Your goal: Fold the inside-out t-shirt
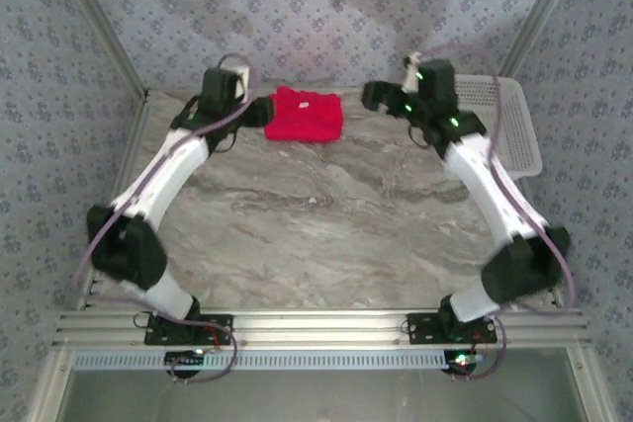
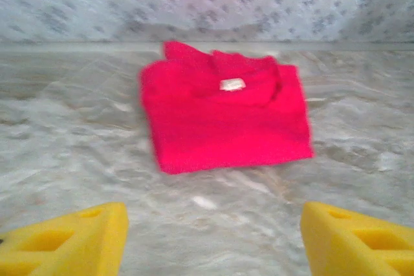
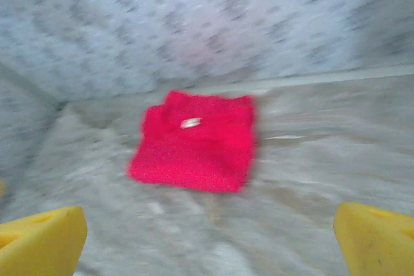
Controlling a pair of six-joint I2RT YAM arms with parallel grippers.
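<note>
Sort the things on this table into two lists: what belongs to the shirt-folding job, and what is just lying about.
Belongs to the job:
- red t-shirt, lying folded near the far edge
- left gripper and right gripper, both open

Just lying about:
- white basket, at the far right of the table

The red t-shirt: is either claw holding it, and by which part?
Nothing is held. The t-shirt lies folded on the table, and the left gripper and right gripper both stand open and empty, apart from it.
</note>
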